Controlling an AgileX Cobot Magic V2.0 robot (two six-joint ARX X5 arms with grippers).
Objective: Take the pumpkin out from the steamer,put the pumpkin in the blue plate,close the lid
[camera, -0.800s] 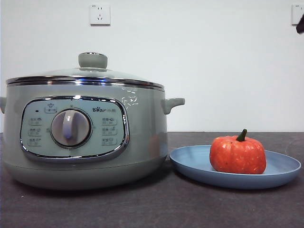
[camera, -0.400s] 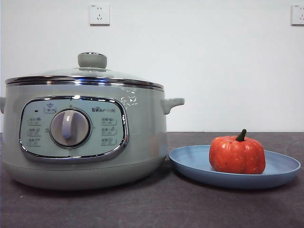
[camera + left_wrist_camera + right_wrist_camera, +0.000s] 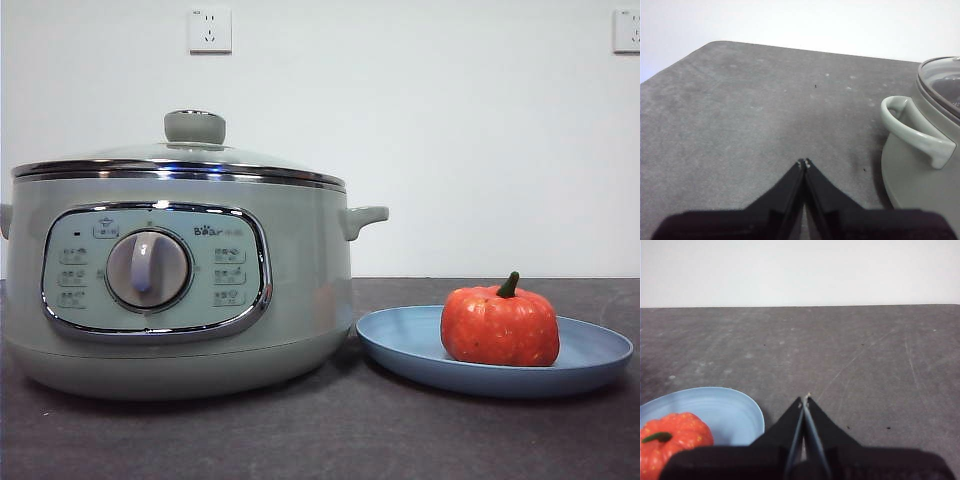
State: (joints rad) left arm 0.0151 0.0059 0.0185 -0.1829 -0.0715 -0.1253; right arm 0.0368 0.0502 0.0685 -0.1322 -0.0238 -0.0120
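Below white wall (image 3: 480, 150), dark grey table (image 3: 350, 430)

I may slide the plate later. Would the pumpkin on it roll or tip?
The pumpkin looks squat and broad-based, so it probably won't tip. Its rounded ribbed sides might let it skid on the blue plate, whose raised rim would likely stop it.

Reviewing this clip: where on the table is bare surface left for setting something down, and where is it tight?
Bare tabletop runs along the front of the steamer and the blue plate. The left wrist view shows more open table beside the steamer's handle, the right wrist view more beside the plate. It is tight where the plate's rim nearly meets the steamer; the pumpkin takes up part of the plate.
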